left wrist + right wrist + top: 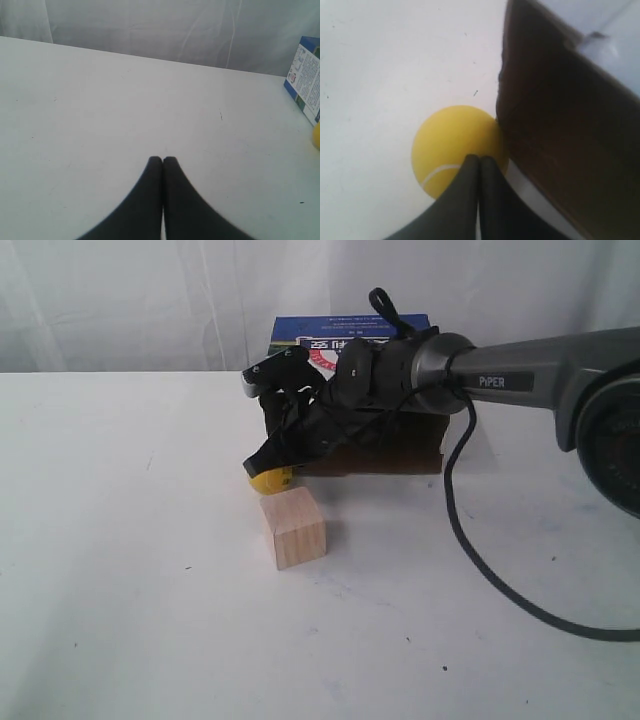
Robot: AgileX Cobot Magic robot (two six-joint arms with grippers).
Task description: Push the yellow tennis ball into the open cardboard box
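Yellow fuzzy tennis ball (452,142): 1, on the white table (120,540), against the corner edge of the large open cardboard box (560,125), brown inside; pale wooden cube (293,528) just beside.
Right gripper (479,159): fingers pressed together, tips on ball.
Left gripper (162,160): pressed together, well apart.
Risk: an off-centre shove likely rolls the ball along the box wall, missing the opening.

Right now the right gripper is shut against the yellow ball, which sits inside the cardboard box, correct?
Not inside: the right wrist view shows the yellow tennis ball on the table, just outside the open cardboard box. The right gripper is shut against it.
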